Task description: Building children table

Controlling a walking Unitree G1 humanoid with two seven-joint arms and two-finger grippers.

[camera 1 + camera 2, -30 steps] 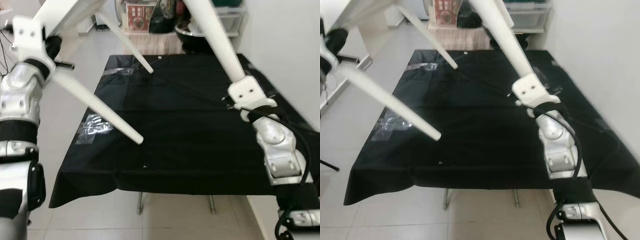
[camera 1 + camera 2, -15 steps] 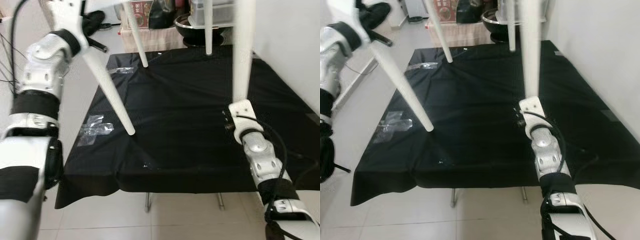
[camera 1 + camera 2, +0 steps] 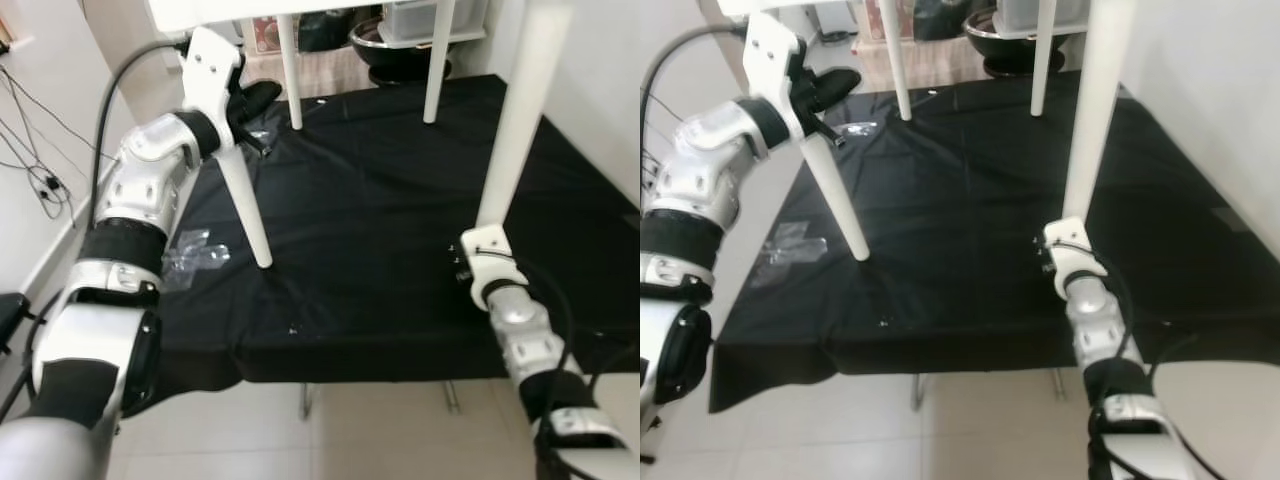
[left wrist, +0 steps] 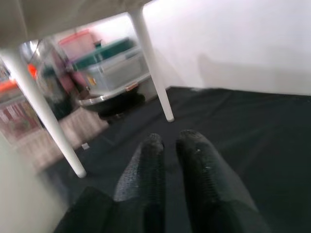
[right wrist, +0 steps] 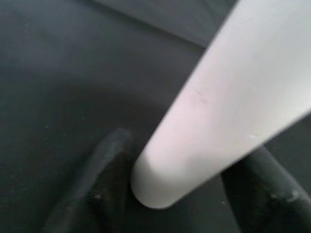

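Note:
A white children's table stands upright on the black cloth (image 3: 370,200), its top (image 3: 220,10) at the upper edge of the view. The two back legs (image 3: 290,70) (image 3: 437,60) and the front left leg (image 3: 245,200) rest on the cloth. My left gripper (image 3: 255,97) is high up beside the front left leg; in the left wrist view its fingers (image 4: 146,170) lie together with nothing between them. My right gripper (image 5: 180,194) is shut on the lower end of the front right leg (image 3: 515,130), one finger (image 5: 104,184) on each side.
Strips of clear tape are stuck on the cloth's left side, and a small white speck (image 3: 291,330) lies near its front edge. A black bowl (image 3: 390,55) and storage boxes stand behind. A white wall runs along the right, cables (image 3: 40,150) hang at left.
The white table swung from tilted to upright, and its legs now point straight down onto the cloth. Both arms moved with it. The camera view shifted too.

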